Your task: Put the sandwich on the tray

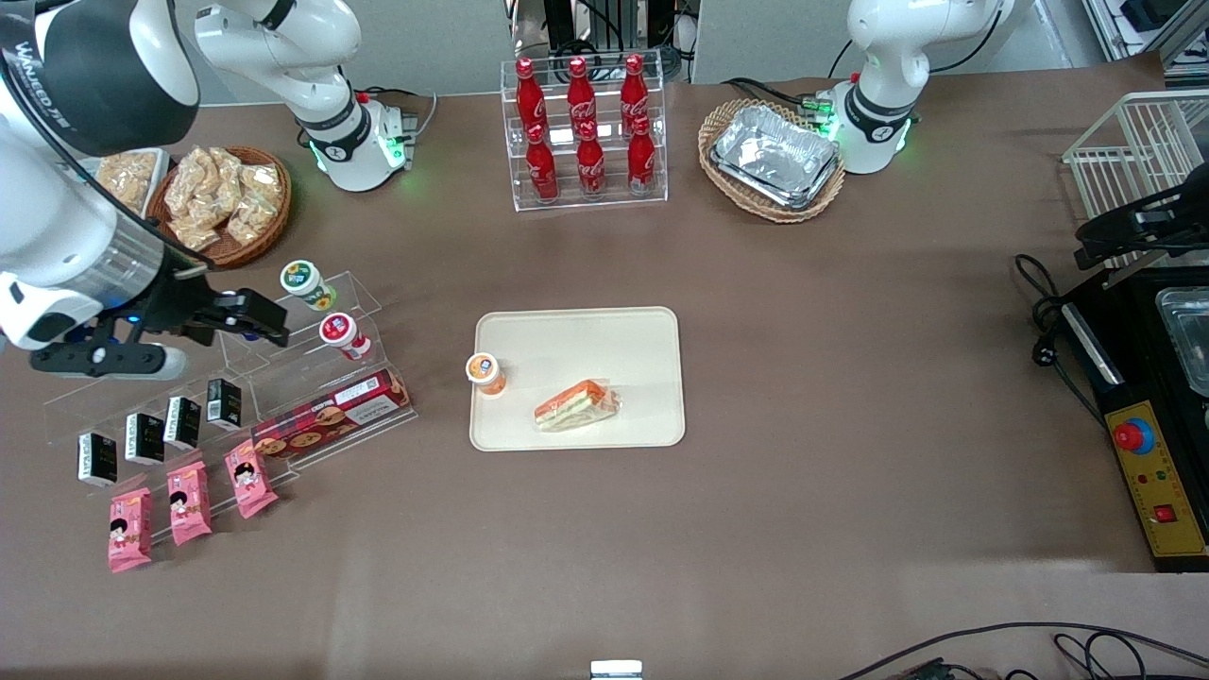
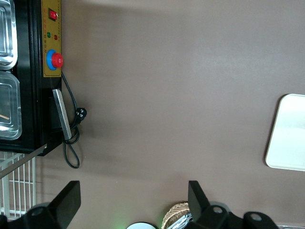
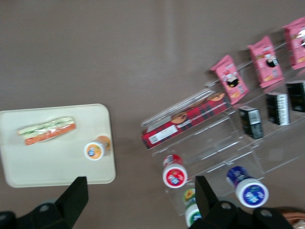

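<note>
The clear-wrapped sandwich [image 1: 577, 404] with orange and green layers lies flat on the cream tray [image 1: 623, 340], near the tray's edge closest to the front camera. It also shows in the right wrist view [image 3: 46, 130], on the tray [image 3: 28, 167]. My right gripper [image 1: 247, 318] is open and empty. It hangs high over the clear display stand toward the working arm's end of the table, well apart from the tray. In the right wrist view the gripper [image 3: 141, 202] holds nothing between its fingers.
An orange-lidded cup [image 1: 485, 372] stands on the tray's edge. The clear stand [image 1: 283, 378] holds cups, a red cookie box [image 1: 331, 414], black cartons and pink packets. Cola bottles [image 1: 586, 132] and a wicker basket of foil trays [image 1: 774, 156] stand farther from the camera.
</note>
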`<control>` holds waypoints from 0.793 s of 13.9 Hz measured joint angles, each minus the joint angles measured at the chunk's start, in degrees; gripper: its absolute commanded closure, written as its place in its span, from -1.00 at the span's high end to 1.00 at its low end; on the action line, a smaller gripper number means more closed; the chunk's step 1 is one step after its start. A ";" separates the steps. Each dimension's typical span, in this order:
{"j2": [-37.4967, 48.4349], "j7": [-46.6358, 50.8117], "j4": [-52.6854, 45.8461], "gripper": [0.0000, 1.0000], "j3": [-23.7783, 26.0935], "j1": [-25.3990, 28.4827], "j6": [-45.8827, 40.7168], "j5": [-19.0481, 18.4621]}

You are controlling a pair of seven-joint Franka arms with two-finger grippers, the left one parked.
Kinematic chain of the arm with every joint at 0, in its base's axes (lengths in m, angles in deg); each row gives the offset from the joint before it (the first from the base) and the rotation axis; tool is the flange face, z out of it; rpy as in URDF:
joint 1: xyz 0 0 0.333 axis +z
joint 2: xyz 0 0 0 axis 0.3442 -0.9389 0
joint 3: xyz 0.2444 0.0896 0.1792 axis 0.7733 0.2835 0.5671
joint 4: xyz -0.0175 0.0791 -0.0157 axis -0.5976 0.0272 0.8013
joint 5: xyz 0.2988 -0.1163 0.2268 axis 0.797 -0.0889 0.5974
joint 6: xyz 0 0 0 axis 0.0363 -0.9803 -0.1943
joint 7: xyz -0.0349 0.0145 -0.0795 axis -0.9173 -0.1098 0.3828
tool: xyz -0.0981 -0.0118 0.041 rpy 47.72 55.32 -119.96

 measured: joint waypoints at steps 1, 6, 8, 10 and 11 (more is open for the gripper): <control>0.31 -0.58 0.15 1.00 -0.26 0.00 -0.22 -2.01; 1.21 -6.63 0.67 1.00 -3.76 0.01 -1.27 -5.47; 1.46 -11.16 1.18 1.00 -6.54 -0.02 -1.27 -5.45; 1.63 -15.86 1.47 1.00 -9.44 -0.03 -1.09 -4.68; 1.67 -18.26 1.55 1.00 -11.14 -0.04 -0.94 -3.75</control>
